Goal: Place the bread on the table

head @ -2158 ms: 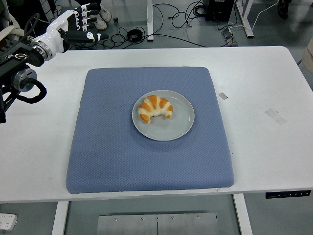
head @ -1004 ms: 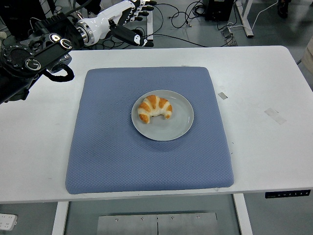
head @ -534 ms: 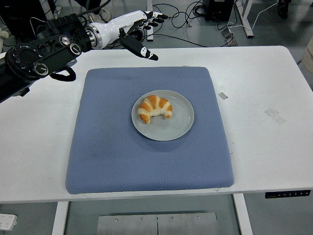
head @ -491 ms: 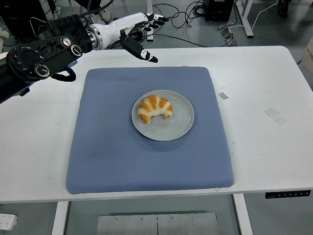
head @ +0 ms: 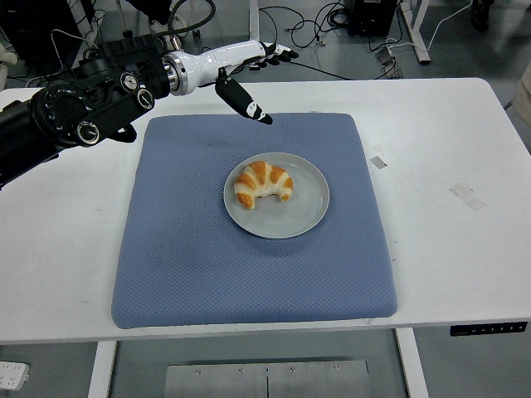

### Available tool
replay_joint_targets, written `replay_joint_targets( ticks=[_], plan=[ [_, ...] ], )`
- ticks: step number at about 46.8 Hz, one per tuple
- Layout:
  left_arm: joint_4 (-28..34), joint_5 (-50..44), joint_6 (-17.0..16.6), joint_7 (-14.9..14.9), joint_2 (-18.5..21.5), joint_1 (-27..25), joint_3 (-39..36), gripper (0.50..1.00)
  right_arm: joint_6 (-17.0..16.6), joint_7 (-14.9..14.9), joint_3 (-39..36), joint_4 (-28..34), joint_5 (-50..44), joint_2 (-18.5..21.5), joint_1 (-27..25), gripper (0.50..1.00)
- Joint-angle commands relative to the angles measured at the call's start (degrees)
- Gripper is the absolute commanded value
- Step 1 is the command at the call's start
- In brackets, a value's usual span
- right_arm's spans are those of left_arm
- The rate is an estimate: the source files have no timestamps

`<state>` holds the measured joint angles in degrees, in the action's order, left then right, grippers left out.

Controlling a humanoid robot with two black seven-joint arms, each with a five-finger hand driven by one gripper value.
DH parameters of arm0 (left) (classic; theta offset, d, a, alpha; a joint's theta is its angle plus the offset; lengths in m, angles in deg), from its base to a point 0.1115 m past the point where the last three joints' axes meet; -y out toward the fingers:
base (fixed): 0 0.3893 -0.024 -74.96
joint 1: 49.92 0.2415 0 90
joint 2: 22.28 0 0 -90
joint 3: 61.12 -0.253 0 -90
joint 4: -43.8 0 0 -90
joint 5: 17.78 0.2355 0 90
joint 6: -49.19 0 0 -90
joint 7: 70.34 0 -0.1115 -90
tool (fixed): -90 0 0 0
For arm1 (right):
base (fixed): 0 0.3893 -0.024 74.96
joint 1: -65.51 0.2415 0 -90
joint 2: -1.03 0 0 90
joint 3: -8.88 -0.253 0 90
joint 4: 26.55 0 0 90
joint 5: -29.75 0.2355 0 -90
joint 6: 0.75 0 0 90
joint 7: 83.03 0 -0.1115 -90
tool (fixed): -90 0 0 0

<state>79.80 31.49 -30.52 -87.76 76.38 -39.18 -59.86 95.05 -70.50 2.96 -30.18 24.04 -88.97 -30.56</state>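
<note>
A blue padded mat (head: 249, 274) with a dimpled weave lies flat, its near edge close to the near rim. A round grey plate (head: 307, 207) sits on the mat, slightly right of the mat's middle. Right of the mat lie two small strips of pale tape (head: 378, 162) (head: 467, 196), well apart. Beyond the far edge, black cables (head: 311, 25) trail over the grey floor (head: 465, 62).

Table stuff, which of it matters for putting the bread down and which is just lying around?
Job:
croissant
grey plate under it
left hand, open, above the mat's far edge
white table

Lying about:
blue mat
tape scraps
</note>
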Motion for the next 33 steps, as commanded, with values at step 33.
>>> replay_joint_targets(
  ticks=[33],
  plan=[
    [0.0,1.4,-0.1,-1.2,-2.5,-0.2,-9.2,0.946,0.0,0.0,0.0,-0.1,0.0,0.0,0.0,1.0]
  ],
)
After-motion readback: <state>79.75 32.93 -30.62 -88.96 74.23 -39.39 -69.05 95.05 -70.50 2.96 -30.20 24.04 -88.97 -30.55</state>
